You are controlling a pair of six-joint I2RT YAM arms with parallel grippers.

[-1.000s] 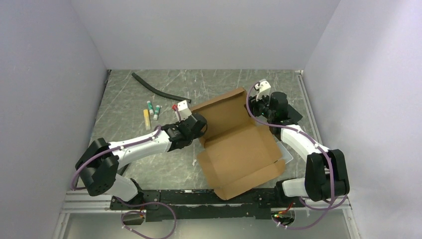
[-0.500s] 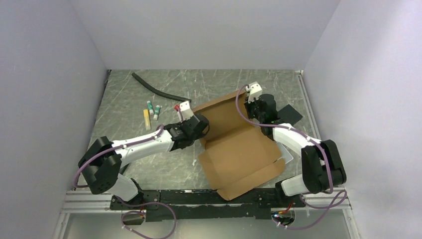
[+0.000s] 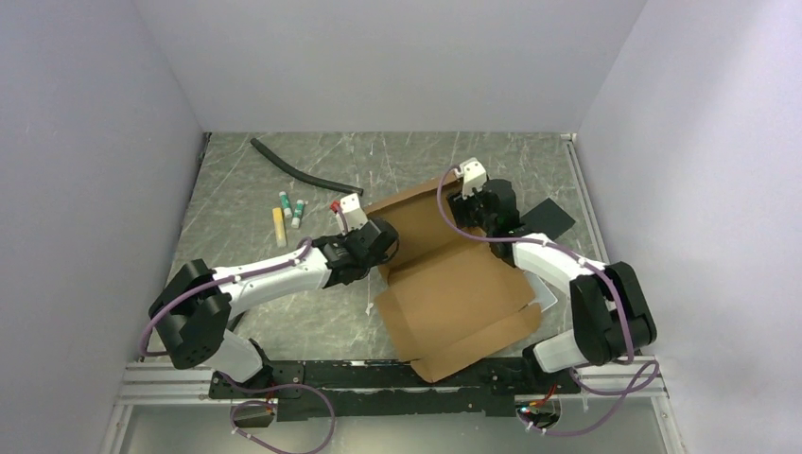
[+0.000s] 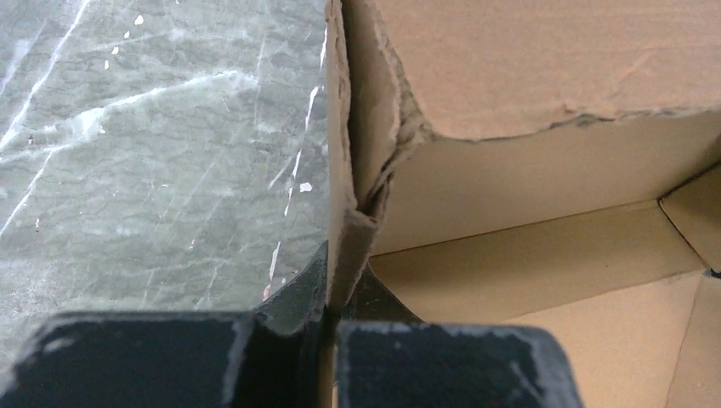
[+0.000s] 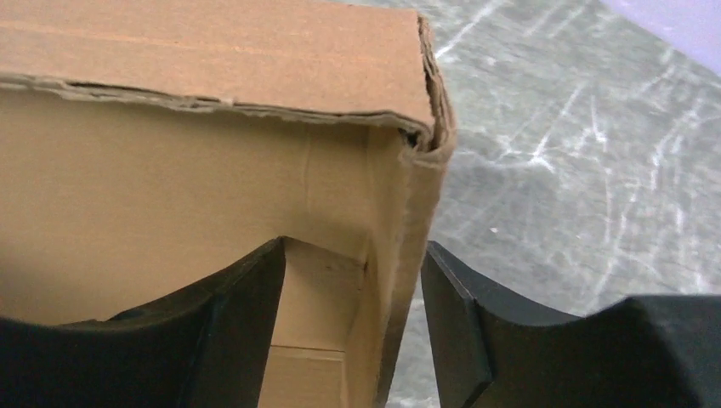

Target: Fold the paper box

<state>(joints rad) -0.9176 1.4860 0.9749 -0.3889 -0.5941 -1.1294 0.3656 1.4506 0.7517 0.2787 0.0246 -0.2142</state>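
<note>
The left gripper point(image 4: 330, 299) is pinched tight on the upright left wall of the paper box point(image 3: 454, 293). The cardboard edge rises straight out of the jaws, and the box's inside lies to their right. The right gripper point(image 5: 353, 248) stands wide, one finger inside and one outside the far right corner wall, which looks unclamped. The box sits centre-right on the table point(image 3: 227, 218), its long axis running from the near edge to the raised back panel between both grippers, so I judge the coming fold turns on tipping that panel toward the arms.
</note>
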